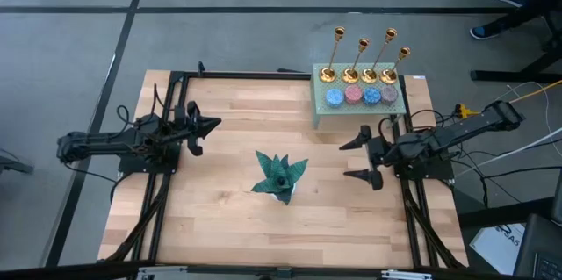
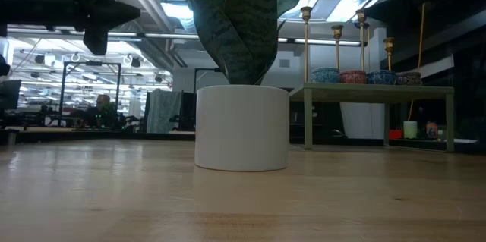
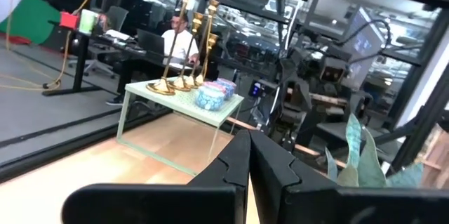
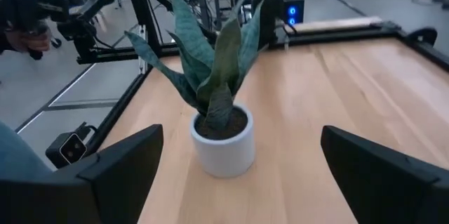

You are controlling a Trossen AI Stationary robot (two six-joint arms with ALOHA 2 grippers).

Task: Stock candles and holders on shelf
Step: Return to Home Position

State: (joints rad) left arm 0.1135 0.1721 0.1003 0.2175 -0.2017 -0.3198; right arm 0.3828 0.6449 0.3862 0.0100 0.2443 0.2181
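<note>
The pale green shelf (image 1: 327,113) stands at the table's far right corner. Several gold holders (image 1: 360,56) stand upright in a row along the far side of its top. Several round candles (image 1: 362,96), blue and pink, lie in a row in front of them. My left gripper (image 1: 211,125) is shut on nothing, held above the table's left side and pointing toward the right. My right gripper (image 1: 346,160) is open and holds nothing. It stands near the table's right edge, in front of the shelf, and points toward the plant.
A teal spiky plant in a white pot (image 1: 279,177) stands on the table's middle, between the two grippers. Black frame rails (image 1: 167,183) run along the left and right edges. A person (image 3: 179,41) sits at a desk beyond the table.
</note>
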